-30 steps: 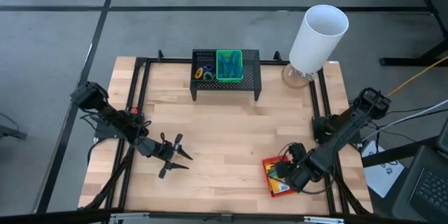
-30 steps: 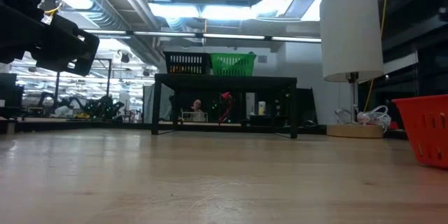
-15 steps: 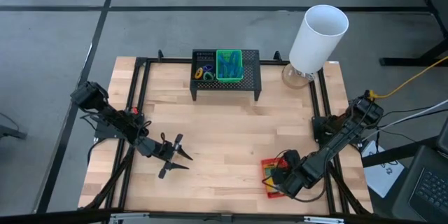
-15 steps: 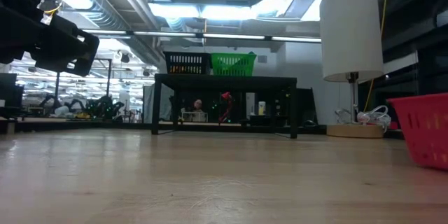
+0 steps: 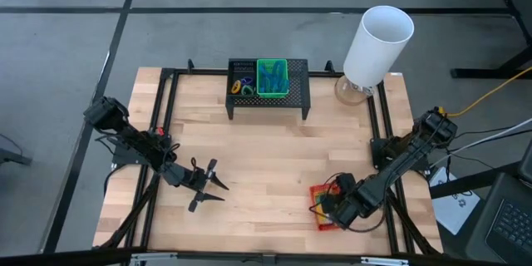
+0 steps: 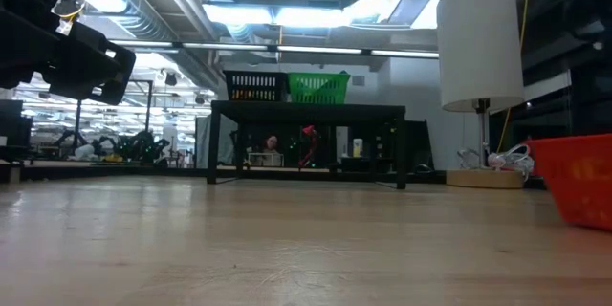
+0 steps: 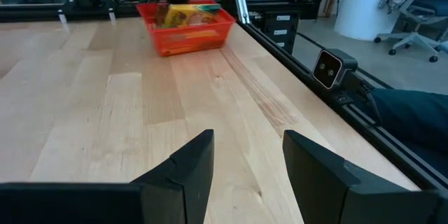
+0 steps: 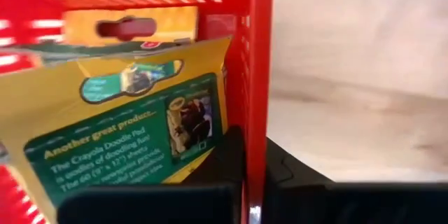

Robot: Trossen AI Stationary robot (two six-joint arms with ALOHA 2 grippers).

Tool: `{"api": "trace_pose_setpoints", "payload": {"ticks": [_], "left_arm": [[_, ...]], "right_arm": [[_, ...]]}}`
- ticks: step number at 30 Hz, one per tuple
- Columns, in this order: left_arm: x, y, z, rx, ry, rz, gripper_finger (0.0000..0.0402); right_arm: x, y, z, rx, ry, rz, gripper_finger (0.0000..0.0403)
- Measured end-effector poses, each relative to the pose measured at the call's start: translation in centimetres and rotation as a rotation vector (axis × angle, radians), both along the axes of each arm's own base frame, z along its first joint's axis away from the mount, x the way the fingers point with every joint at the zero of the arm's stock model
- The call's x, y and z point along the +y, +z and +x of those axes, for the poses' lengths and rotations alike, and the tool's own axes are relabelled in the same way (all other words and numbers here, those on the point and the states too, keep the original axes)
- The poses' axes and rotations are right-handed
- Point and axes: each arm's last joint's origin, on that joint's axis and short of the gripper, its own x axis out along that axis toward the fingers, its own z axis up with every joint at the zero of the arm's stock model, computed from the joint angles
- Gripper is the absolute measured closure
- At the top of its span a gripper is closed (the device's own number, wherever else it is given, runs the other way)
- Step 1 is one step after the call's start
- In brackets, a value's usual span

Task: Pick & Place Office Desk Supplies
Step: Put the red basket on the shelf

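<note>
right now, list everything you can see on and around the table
red basket: one, red, front right of the table, one wall pinched by the right pincer
flat packs: at least two, yellow and green, inside the red basket
green basket: one, green, on the mesh stand
black basket: one, black, beside the green one, holding small coloured rings
mesh stand: one, black, back middle
cylinder: one, white, back right corner
left pincer: open, front left, over bare wood
right pincer: shut on the red basket's wall

You've got even overhead light and soft shadows; ceiling lights [image 6: 287, 11] glare, right wrist close-up blurred.
</note>
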Motion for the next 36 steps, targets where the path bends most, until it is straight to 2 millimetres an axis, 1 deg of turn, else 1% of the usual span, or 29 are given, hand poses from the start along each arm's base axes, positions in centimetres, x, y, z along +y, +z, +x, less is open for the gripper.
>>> {"api": "trace_pose_setpoints", "payload": {"ticks": [2, 10, 14, 18, 23, 29, 33, 36], "left_arm": [[0.0, 0.0, 0.0, 0.0, 0.0, 0.001, 0.0233], [0.0, 0.0, 0.0, -0.002, 0.0, 0.006, 0.0233], [0.0, 0.0, 0.0, -0.001, 0.0, 0.009, 0.0233], [0.0, 0.0, 0.0, -0.001, 0.0, 0.009, 0.0233], [0.0, 0.0, 0.0, -0.001, 0.0, 0.009, 0.0233], [0.0, 0.0, 0.0, -0.001, 0.0, 0.009, 0.0233], [0.0, 0.0, 0.0, -0.001, 0.0, 0.009, 0.0233], [0.0, 0.0, 0.0, 0.0, 0.0, 0.009, 0.0233]], "right_arm": [[-0.7, 0.8, 0.0, -0.009, -0.007, -0.008, 0.0399], [-4.2, 5.3, 0.0, -0.195, -0.06, -0.05, 0.0401], [-6.4, 7.5, -0.2, -0.298, -0.08, -0.078, 0.0401], [-8.9, 9.7, -0.3, -0.336, -0.085, -0.162, 0.0402], [-12.1, 13.0, 0.8, -0.4, -0.06, -0.252, 0.0402], [-16.4, 17.3, 2.8, -0.47, -0.026, -0.34, 0.0402], [-19.4, 19.1, 3.8, -0.473, -0.028, -0.35, 0.0402], [-21.3, 19.6, 4.4, -0.447, -0.04, -0.333, 0.0403]]}}
